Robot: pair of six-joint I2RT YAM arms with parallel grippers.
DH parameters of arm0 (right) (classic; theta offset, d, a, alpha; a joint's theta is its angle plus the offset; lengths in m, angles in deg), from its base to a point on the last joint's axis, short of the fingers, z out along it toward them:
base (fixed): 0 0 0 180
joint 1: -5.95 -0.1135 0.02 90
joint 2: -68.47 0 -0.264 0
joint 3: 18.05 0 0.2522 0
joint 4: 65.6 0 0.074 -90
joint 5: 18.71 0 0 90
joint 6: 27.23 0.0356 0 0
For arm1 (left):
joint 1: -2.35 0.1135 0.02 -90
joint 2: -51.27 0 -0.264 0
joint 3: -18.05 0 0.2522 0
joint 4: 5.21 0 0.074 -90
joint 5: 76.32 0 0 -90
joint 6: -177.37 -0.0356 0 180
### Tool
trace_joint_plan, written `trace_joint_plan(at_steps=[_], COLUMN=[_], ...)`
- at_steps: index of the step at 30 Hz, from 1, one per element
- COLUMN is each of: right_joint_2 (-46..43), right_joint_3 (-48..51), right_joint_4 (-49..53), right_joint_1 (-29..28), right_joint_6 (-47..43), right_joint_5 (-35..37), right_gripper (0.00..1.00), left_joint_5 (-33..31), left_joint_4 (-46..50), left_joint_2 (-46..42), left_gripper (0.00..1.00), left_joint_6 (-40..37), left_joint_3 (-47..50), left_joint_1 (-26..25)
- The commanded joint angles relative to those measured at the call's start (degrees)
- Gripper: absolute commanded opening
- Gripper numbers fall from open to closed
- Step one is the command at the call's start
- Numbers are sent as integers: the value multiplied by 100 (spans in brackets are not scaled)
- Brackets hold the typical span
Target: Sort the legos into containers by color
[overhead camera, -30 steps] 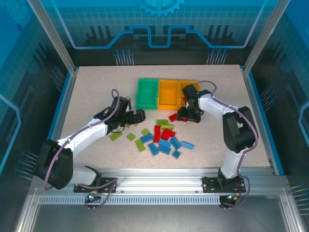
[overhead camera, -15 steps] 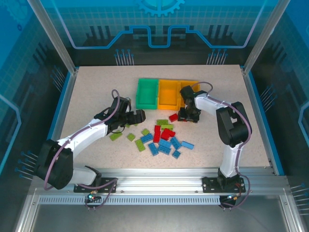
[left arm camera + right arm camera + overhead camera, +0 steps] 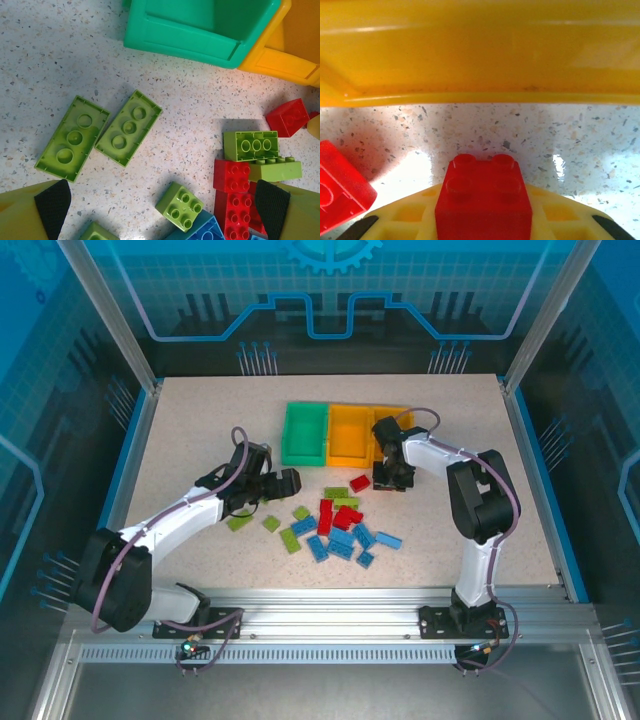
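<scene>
Red, with four studs showing, a small lego brick (image 3: 482,192) sits pinched in the right gripper (image 3: 483,224), just short of the orange-yellow bin's wall (image 3: 480,55). A second red brick (image 3: 337,189) lies on the speckled table (image 3: 580,135) to its left. From above, the right gripper (image 3: 392,480) hangs low in front of the rightmost bin (image 3: 350,432), beside the middle bin (image 3: 305,435). The left gripper (image 3: 285,481) hovers over the left edge of the lego pile (image 3: 340,525), its black-padded fingers (image 3: 50,202) spread wide with nothing between them. Below it, two lime green plates (image 3: 72,137) lie side by side, hollow sides up, near the green bin's corner.
</scene>
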Motion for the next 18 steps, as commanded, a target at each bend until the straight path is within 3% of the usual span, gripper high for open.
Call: trace_joint_plan(at_steps=[1,9,13,18], right_joint_2=[-29,-531,-521,-325], right_joint_3=[-37,-193,-601,-1334], right_joint_4=[54,161,153,338], right_joint_1=[-18,-20,399,515], right_joint_6=[-131,-365,-401,-667], right_joint_5=[94,242,-277,-460], right_gripper=[27,27,26,28], left_joint_5=[81,91,91,84], left_joint_4=[-11,-37,6,24], left_joint_2=[15,44,128,195], left_gripper=[99,99,99,99], left_joint_6=[-65,-47,-37,-45], left_joint_3=[62,47,-36,-68], left_joint_1=[-27,-39,-57,-128])
